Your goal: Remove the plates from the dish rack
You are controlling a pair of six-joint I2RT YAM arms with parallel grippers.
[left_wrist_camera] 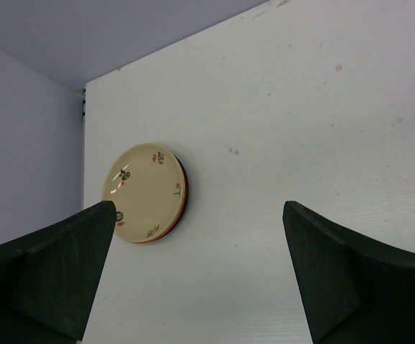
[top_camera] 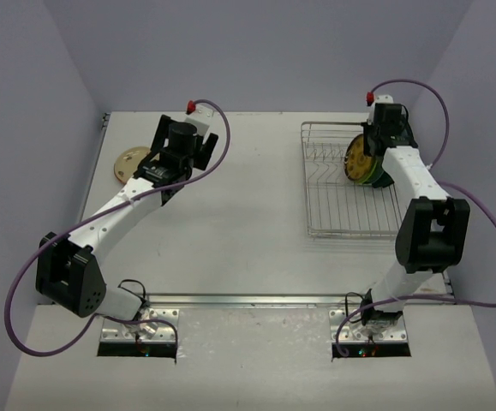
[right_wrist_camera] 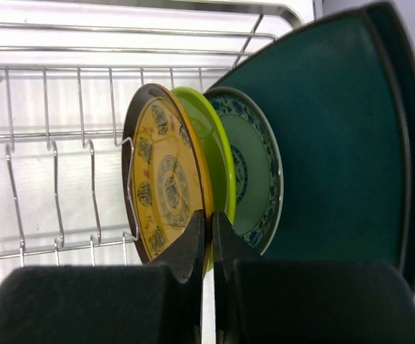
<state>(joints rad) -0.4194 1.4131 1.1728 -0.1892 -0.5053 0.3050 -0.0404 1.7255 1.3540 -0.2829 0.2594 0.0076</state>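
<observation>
Several plates stand on edge in the silver wire dish rack (top_camera: pixel 342 201) (right_wrist_camera: pixel 49 107). From left to right in the right wrist view they are a yellow patterned plate (right_wrist_camera: pixel 160 179), a lime green plate (right_wrist_camera: pixel 214 136), a pale plate with a blue border (right_wrist_camera: pixel 254 165) and a large dark-teal plate (right_wrist_camera: pixel 336 129). My right gripper (right_wrist_camera: pixel 208 215) (top_camera: pixel 374 145) is shut on the near rim of the yellow plate (top_camera: pixel 357 158). A cream plate (left_wrist_camera: pixel 142 192) (top_camera: pixel 128 163) lies flat on the table at the far left. My left gripper (left_wrist_camera: pixel 198 208) (top_camera: pixel 158 171) hovers open just right of it, holding nothing.
The rack's left half holds only bare upright tines (right_wrist_camera: pixel 92 186). The booth's walls close in the table on the left, back and right. White table (top_camera: pixel 248 205) lies between the cream plate and the rack.
</observation>
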